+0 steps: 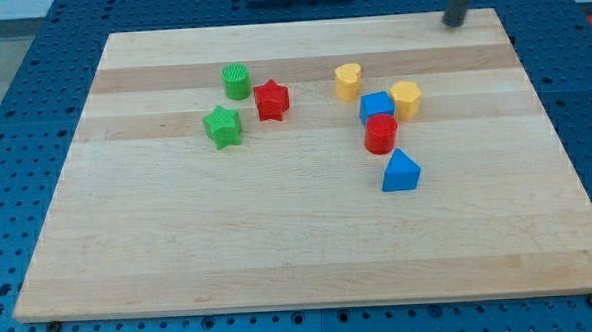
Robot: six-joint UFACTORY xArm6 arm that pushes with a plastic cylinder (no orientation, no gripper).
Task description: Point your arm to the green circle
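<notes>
The green circle (pixel 236 82) stands on the wooden board (pixel 279 237) in the upper left part. A red star (pixel 271 100) lies just to its right and a green star (pixel 222 126) just below it. My tip (pixel 454 23) is at the board's top edge on the view's right, far to the right of the green circle and apart from every block.
A cluster sits right of centre: a yellow heart (pixel 347 81), a blue cube (pixel 376 107), a yellow hexagon (pixel 406 99), a red cylinder (pixel 381 134) and a blue triangular block (pixel 400 171). Blue perforated table surrounds the board.
</notes>
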